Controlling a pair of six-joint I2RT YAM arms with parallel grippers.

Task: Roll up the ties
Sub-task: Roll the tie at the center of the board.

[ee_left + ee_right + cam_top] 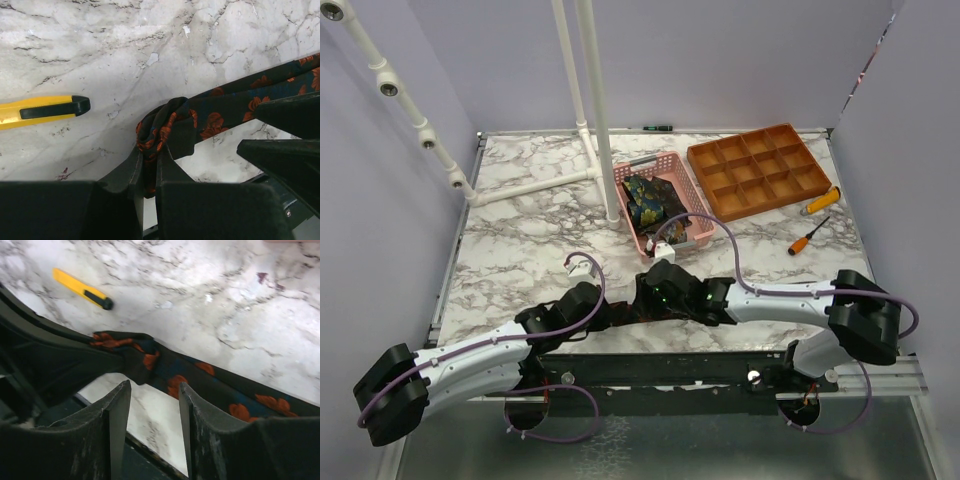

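A dark navy tie with orange-red flowers (215, 107) lies as a long strip on the marble near the table's front edge. Its end is bunched into a small fold, and my left gripper (148, 160) is shut on that fold. In the right wrist view the same tie (200, 382) runs just past my right gripper (155, 387), whose jaws stand open with only bare marble between them. From above, both grippers meet at the front middle, left gripper (612, 318) and right gripper (645, 303). More patterned ties (648, 200) sit in the pink basket (692, 232).
A yellow and black cutter (45, 107) lies on the marble left of the fold, and the right wrist view shows the cutter (82, 288) too. An orange compartment tray (760, 170) stands at the back right with an orange-handled screwdriver and a thick yellow tool beside it. A white pipe frame (595, 120) rises behind the basket.
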